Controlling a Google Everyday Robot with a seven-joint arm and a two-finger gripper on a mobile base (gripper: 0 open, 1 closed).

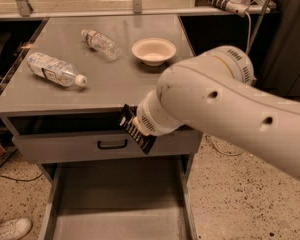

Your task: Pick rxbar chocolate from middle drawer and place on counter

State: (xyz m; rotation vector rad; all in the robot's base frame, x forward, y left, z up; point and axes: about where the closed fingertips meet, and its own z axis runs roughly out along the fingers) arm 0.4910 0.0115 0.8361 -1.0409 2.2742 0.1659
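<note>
The rxbar chocolate (pixel 135 129), a black wrapper with white print, hangs tilted in the air at the tip of my white arm, level with the counter's front edge. My gripper (pixel 141 127) is shut on it, mostly hidden behind the round wrist. Below it the middle drawer (pixel 120 199) stands pulled open, its flat grey floor bare. The grey counter (pixel 115 81) lies just behind and above the bar.
Two plastic water bottles (pixel 55 69) (pixel 101 44) lie on the counter's left and middle. A white bowl (pixel 153 51) stands at its back right. A closed drawer front with a black handle (pixel 112 144) sits above the open drawer. A white shoe (pixel 10 228) is on the floor, bottom left.
</note>
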